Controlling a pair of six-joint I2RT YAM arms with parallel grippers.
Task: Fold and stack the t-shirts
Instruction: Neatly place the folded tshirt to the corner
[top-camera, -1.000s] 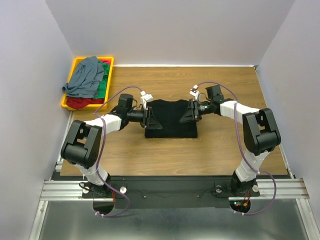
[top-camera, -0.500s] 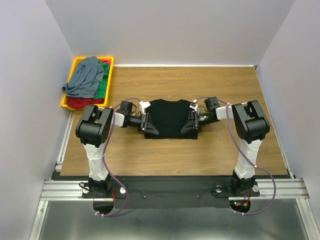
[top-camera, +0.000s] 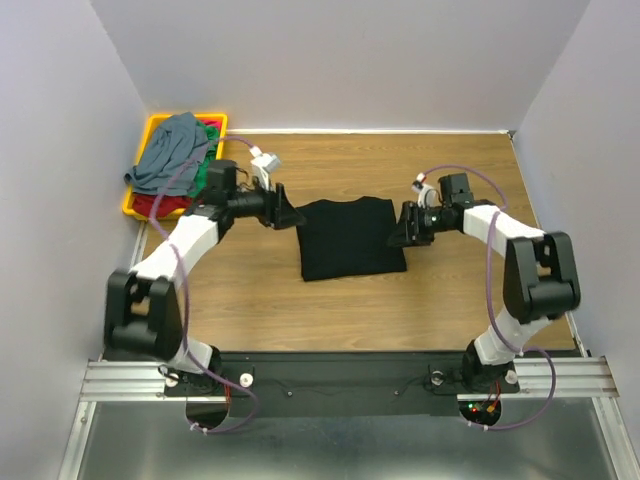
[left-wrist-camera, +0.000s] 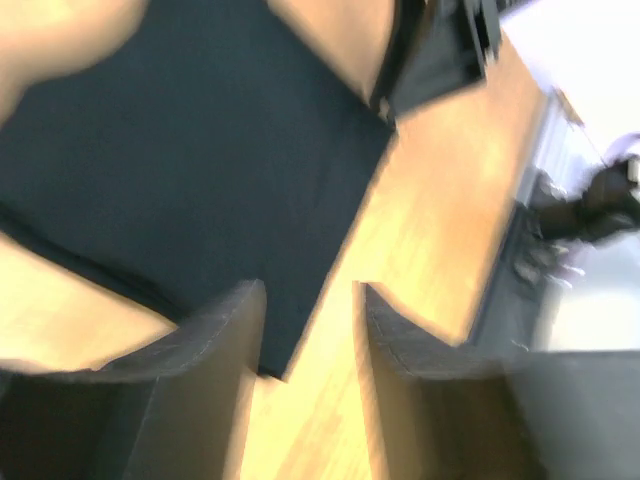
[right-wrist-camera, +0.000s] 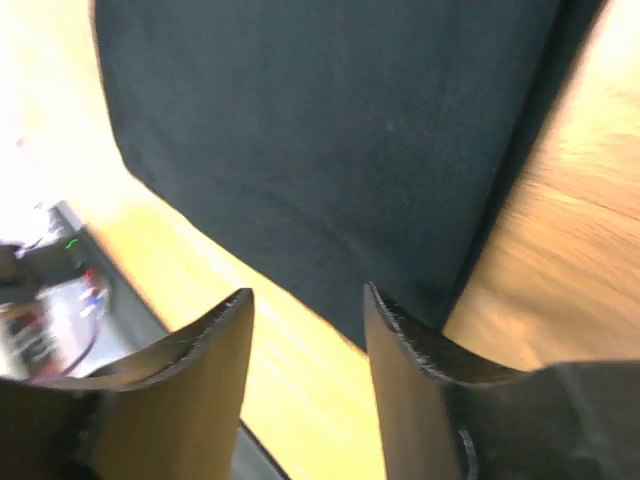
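A black t-shirt (top-camera: 350, 238) lies folded into a flat rectangle in the middle of the wooden table. My left gripper (top-camera: 288, 214) hovers just off its far left corner, open and empty. The left wrist view shows the black t-shirt (left-wrist-camera: 200, 150) beyond the left gripper (left-wrist-camera: 308, 288). My right gripper (top-camera: 399, 228) sits at the shirt's right edge, also open with nothing between its fingers. The right wrist view has the black t-shirt (right-wrist-camera: 330, 130) ahead of the right gripper (right-wrist-camera: 308, 291). A grey-blue t-shirt (top-camera: 172, 152), a green one (top-camera: 207, 170) and a red one (top-camera: 155, 205) lie heaped together.
The heap rests in a yellow tray (top-camera: 150, 128) at the table's far left corner, close behind my left arm. Walls enclose the table on the left, back and right. Bare wood (top-camera: 350, 310) lies between the black shirt and the arm bases.
Both grippers have opened and let go of the black shirt's sides. The left arm has swung back toward the tray, the right has pulled back to the right. The shirt lies slightly turned.
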